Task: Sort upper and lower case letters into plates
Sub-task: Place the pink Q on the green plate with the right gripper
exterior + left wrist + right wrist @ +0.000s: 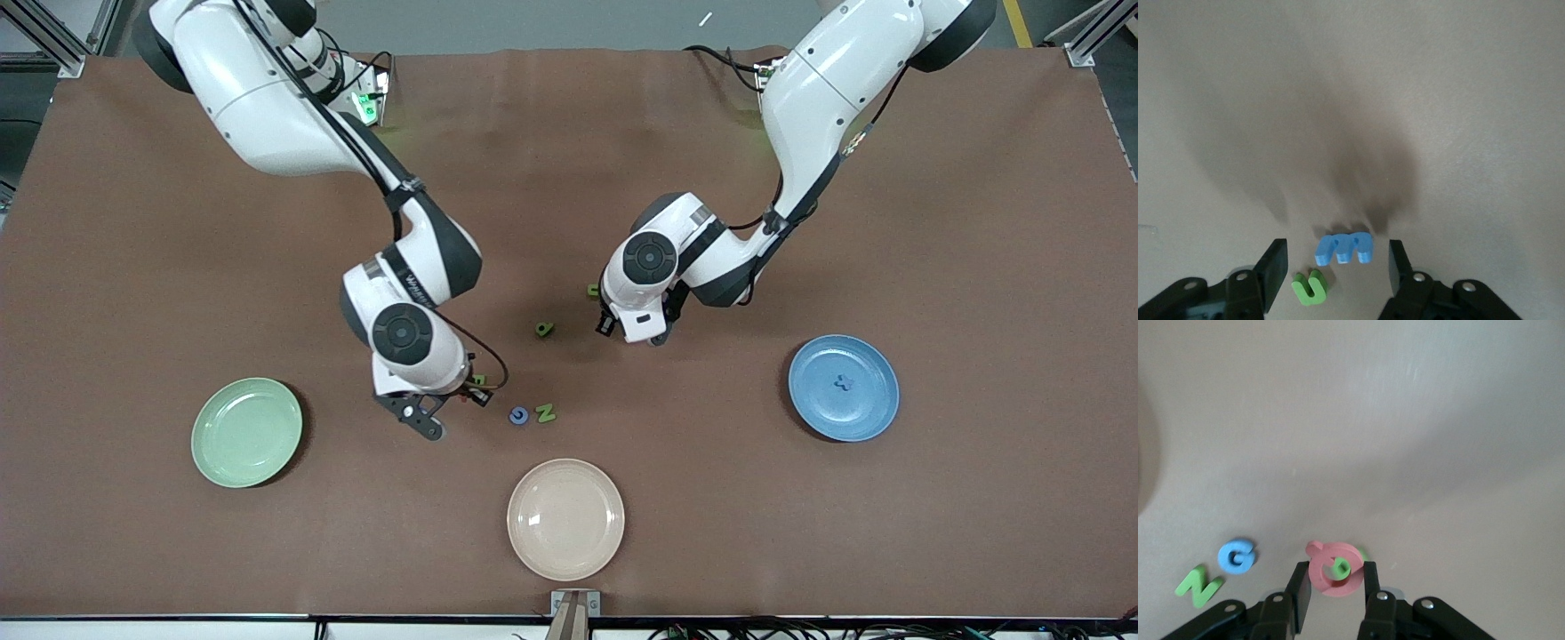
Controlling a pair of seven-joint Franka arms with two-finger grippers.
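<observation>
Front view: cream plate (565,518) is sitting lowest. Right gripper (1333,585), frame centre, is gripping the pink Q (1333,569), fingers clenched on its edges. Left gripper (1335,268) is hovering with fingers spread around the blue m (1344,248) and green u (1310,287). Letters look light, stiff foam; pinch across flat sides.

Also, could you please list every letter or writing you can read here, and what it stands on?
"N": green letter on the table.
"G": blue letter beside it.
"Q": pink letter held in the right gripper.
"u": second green letter, within the open left gripper.
"m": second blue letter beside that.
"x": third blue letter on the blue plate.
Print on the right arm: too blurred to read.
</observation>
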